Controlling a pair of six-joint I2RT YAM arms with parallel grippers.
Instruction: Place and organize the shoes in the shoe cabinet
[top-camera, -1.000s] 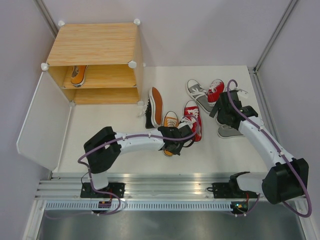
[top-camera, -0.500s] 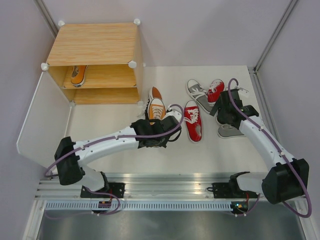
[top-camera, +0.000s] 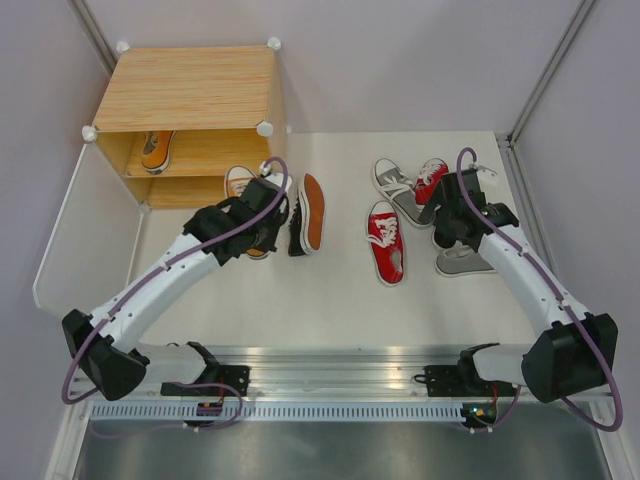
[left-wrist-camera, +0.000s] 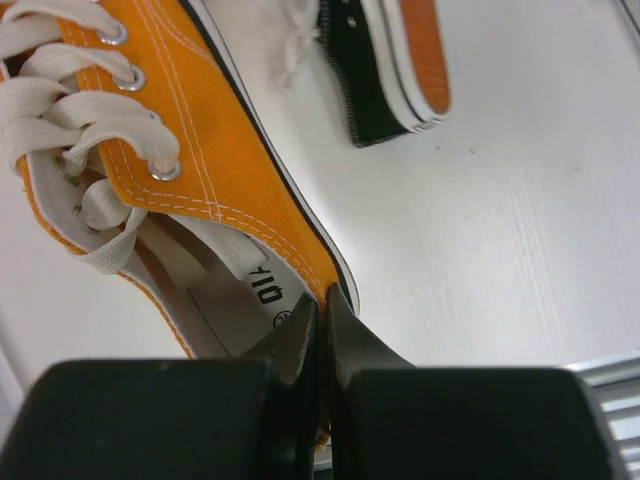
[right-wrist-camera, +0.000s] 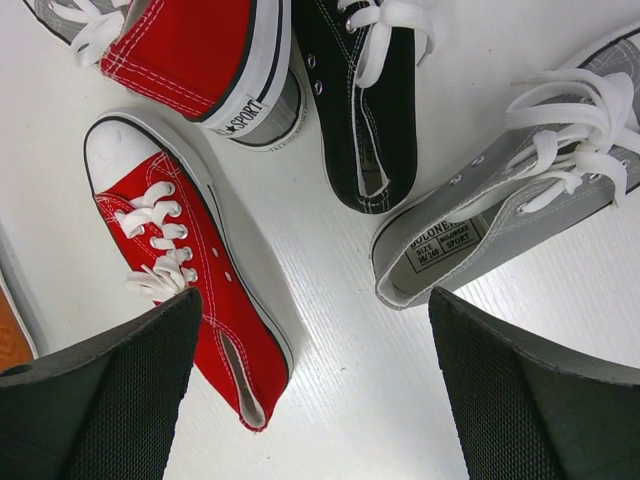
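**Orange sneaker pinched by its collar at the cabinet mouth**

The orange sneaker (left-wrist-camera: 200, 170) hangs from the left end effector (left-wrist-camera: 322, 312). The fingers are pressed together on the thin canvas collar beside the heel, one inside the shoe and one outside. Gripping the rim is probably the only hold narrow enough for them, and it leaves the toe free to lead into an opening. In the top view the shoe sits just in front of the shoe cabinet (top-camera: 190, 90), near the right end of the lower compartment. I cannot tell whether its sole is clear of the bench (top-camera: 300, 300).

Its mate (top-camera: 157, 148) lies on the inner shelf, so the pair is likely meant to sit together there. The white door (top-camera: 85, 240) is swung wide to the left, which keeps both compartments reachable.

Just beside the held shoe, a black sneaker (top-camera: 300, 215) lies on its side with its orange sole up. Well apart to the right, the right end effector (right-wrist-camera: 315, 400) is spread wide and holds nothing. It hovers above a red sneaker (right-wrist-camera: 180, 260), a second black sneaker (right-wrist-camera: 360, 100) and a grey sneaker (right-wrist-camera: 500, 220), apparently ready for a next pick.
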